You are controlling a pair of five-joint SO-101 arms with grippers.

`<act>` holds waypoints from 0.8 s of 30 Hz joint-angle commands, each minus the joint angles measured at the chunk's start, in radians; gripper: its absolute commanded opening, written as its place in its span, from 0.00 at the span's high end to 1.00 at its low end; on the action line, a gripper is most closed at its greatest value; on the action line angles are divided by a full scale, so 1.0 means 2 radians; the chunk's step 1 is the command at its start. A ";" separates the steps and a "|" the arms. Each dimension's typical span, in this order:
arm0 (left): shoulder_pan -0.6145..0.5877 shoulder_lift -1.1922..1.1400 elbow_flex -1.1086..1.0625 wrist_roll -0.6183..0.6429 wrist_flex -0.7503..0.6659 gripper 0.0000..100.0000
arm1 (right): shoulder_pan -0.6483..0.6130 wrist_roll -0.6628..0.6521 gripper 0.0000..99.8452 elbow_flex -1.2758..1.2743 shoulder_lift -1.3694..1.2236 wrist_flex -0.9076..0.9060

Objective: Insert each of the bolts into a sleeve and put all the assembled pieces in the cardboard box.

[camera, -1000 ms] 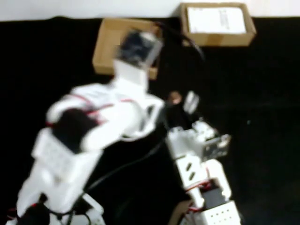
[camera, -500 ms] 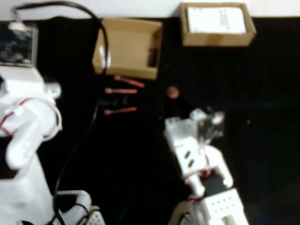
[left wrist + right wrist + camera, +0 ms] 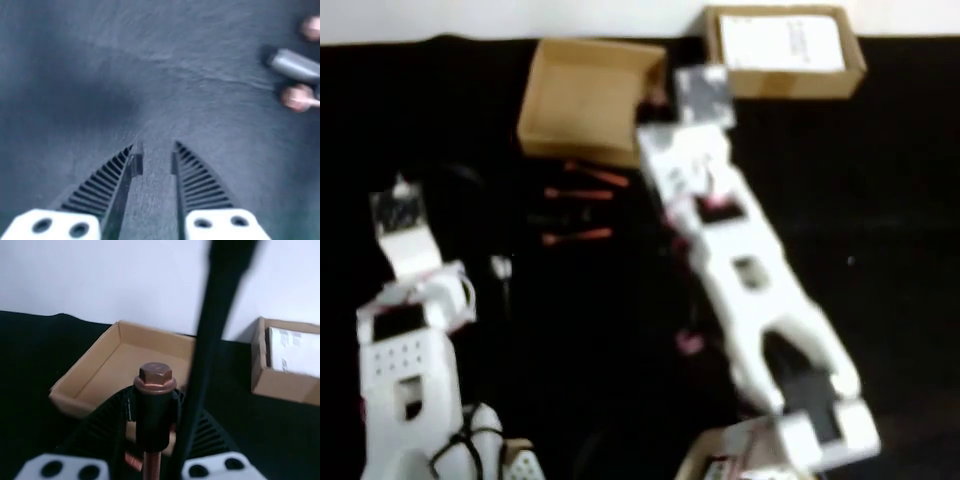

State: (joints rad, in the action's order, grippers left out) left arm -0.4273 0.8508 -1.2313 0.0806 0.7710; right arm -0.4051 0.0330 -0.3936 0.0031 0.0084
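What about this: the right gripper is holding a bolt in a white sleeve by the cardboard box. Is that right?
Not quite. The sleeve is black, not white, as the right wrist view shows. The right gripper does hold the bolt in that sleeve by the cardboard box.

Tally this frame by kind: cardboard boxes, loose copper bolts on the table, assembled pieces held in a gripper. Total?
Cardboard boxes: 2
Loose bolts: 3
Assembled piece in the right gripper: 1
Total: 6
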 commanded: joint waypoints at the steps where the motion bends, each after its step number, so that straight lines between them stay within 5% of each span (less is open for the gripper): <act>1: -0.010 0.013 -0.053 0.020 -0.076 0.85 | 0.002 0.002 0.99 0.185 -0.129 0.010; 14: -0.001 0.012 -0.069 0.021 -0.114 0.85 | -0.008 0.004 0.99 0.647 -0.504 -0.096; 24: -0.001 0.012 -0.069 0.021 -0.115 0.85 | -0.007 0.004 0.99 0.827 -0.637 -0.212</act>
State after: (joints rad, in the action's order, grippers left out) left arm -0.4427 0.8585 -1.3740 0.1204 0.5547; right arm -0.4143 0.0330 1.1377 -1.2704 -0.3813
